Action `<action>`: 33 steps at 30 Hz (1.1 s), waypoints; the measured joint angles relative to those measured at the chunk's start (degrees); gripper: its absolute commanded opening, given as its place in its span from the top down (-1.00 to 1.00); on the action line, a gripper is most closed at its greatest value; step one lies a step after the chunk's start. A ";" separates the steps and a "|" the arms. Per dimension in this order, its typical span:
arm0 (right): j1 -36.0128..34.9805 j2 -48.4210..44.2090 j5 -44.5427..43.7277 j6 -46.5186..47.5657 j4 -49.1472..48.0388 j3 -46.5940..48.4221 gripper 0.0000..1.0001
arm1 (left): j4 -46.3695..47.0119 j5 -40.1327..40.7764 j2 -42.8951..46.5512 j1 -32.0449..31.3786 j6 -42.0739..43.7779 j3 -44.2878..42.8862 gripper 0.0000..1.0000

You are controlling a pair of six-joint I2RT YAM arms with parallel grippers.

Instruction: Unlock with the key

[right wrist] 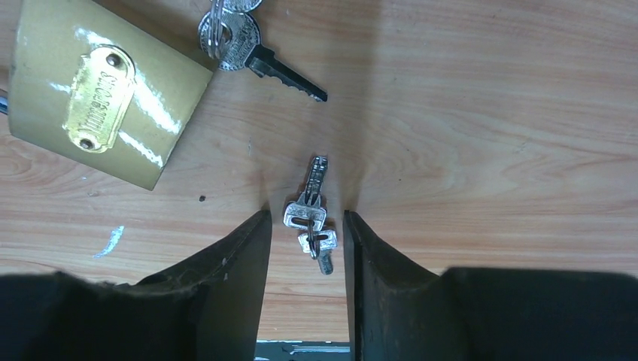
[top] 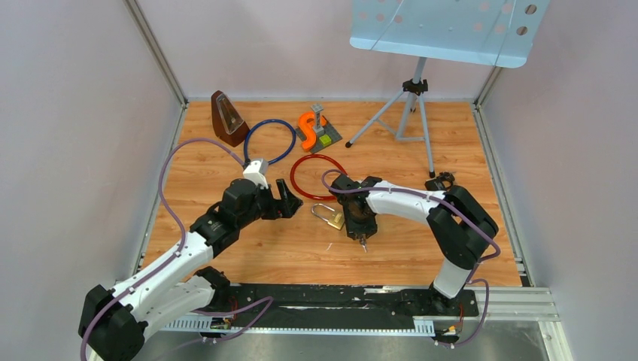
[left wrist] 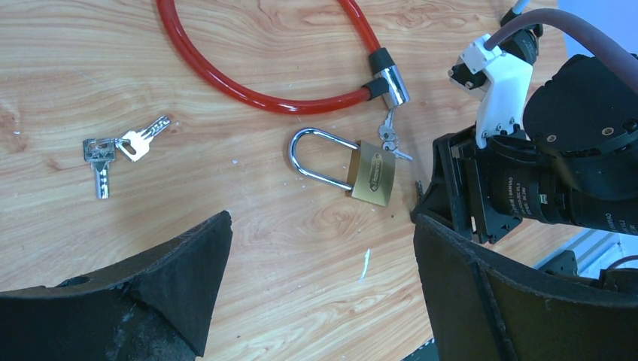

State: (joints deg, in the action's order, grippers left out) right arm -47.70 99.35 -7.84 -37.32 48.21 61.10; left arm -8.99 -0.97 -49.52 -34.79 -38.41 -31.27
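- Wood-grain tabletop (top: 421, 256): it runs beneath both claws, and everything for the job rests on it.
- Red plastic-coated cable loop (left wrist: 226, 79) with a chrome lock end: it lies beyond the left claw's tips, and farther ahead of the right claw than the padlock does. A pair of steel keys (right wrist: 239, 37) at that end sits ahead of the right claw, slightly left.
- Left claw (left wrist: 322, 226): spread very wide and holding nothing. It hovers with the padlock just ahead of its gap.
- Right claw (right wrist: 305, 216): partway open, its black fingers (right wrist: 226, 263) straddling the key bunch. Bare wood shows on both sides of the keys, so I judge nothing is clamped.
- Brass rectangular padlock (right wrist: 90, 98) with a steel shackle: near, ahead and to the left of the right claw, lying flat. Its shackle points away and its bottom edge is turned roughly toward the claw. The keyway is not visible.
- Small silver key bunch (right wrist: 310, 222) on a ring: squarely between the right claw's tips, apparently lying on the wood. Its long axis runs along the gap, blade pointing forward. The right arm is much nearer; closing on the key heads looks like the coming move.
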 measured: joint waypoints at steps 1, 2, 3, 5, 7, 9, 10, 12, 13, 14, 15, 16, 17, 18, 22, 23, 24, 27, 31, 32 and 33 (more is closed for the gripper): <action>0.00 0.04 0.02 -0.15 0.00 0.00 0.28 | -0.02 0.00 0.00 0.00 0.00 0.00 -0.93; 0.02 0.17 0.13 -0.39 -0.04 0.02 0.33 | -0.02 0.00 0.00 0.00 0.02 0.00 -0.93; 0.00 0.33 0.20 -0.55 -0.04 0.11 0.39 | -0.02 0.00 0.00 0.00 0.02 0.00 -0.93; 0.00 0.66 0.79 -0.76 -0.13 0.37 0.46 | -0.02 -0.02 0.00 0.00 0.07 0.00 -0.93; 0.00 0.70 1.36 -0.74 -0.55 0.35 0.52 | -0.02 -0.04 0.00 0.00 0.13 0.00 -0.93; 0.02 0.68 1.70 -0.61 -0.94 0.26 0.57 | -0.04 -0.09 0.02 0.00 0.13 0.00 -0.93; 0.02 0.55 1.81 -0.50 -1.14 0.11 0.59 | -0.04 -0.09 0.02 0.00 0.15 0.00 -0.93; 0.02 -0.02 1.92 -0.07 -1.73 -0.42 0.65 | -0.04 -0.28 0.02 0.00 0.15 0.00 -0.93; 0.02 -0.39 1.92 0.17 -2.14 -0.83 0.67 | -0.02 -0.44 0.02 0.00 0.13 0.00 -0.93; 0.02 -0.90 1.92 0.39 -2.67 -1.31 0.69 | 0.00 -0.55 0.02 0.00 0.13 0.00 -0.93; 0.02 -1.49 1.92 0.79 -3.39 -1.97 0.71 | 0.04 -0.74 0.02 0.00 0.11 0.00 -0.93; 0.02 -2.16 1.95 1.25 -4.15 -2.71 0.72 | 0.20 -1.03 0.02 0.00 0.09 0.00 -0.94; 0.00 -2.80 1.95 1.64 -4.83 -3.32 0.73 | 0.33 -1.44 0.00 0.00 0.04 0.00 -0.93; 0.00 -3.32 1.95 2.01 -5.51 -3.89 0.74 | 0.63 -1.81 0.00 0.00 -0.04 0.00 -0.93; 0.00 -5.38 1.86 4.15 -7.78 -5.95 0.74 | 2.60 -3.65 -1.14 0.00 -0.50 -0.02 -0.93; 0.00 -5.95 1.86 4.68 -8.20 -6.27 0.74 | 3.06 -4.17 -1.73 0.00 -0.68 -0.09 -0.93; 0.00 -6.49 1.86 5.07 -8.68 -6.54 0.75 | 3.76 -4.72 -2.45 0.00 -0.92 -0.15 -0.93; 0.00 -8.59 1.86 6.29 -10.34 -7.30 0.76 | 5.66 -6.49 -5.11 0.00 -1.79 -0.22 -0.93; -0.04 -12.85 1.92 8.13 -13.64 -9.40 0.77 | 8.74 -9.01 -8.98 0.00 -3.23 -0.57 -0.93; -0.13 -14.19 1.92 8.57 -14.69 -10.19 0.77 | 9.49 -9.70 -9.99 0.00 -3.63 -0.85 -0.93; -0.17 -15.28 2.01 8.94 -15.56 -10.82 0.77 | 10.38 -10.40 -11.06 0.00 -4.00 -1.16 -0.93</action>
State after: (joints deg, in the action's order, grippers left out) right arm -47.88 84.07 -5.82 -28.38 32.64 50.28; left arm 1.39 -11.38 -60.58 -34.79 -42.41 -32.42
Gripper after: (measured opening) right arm 0.196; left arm 0.966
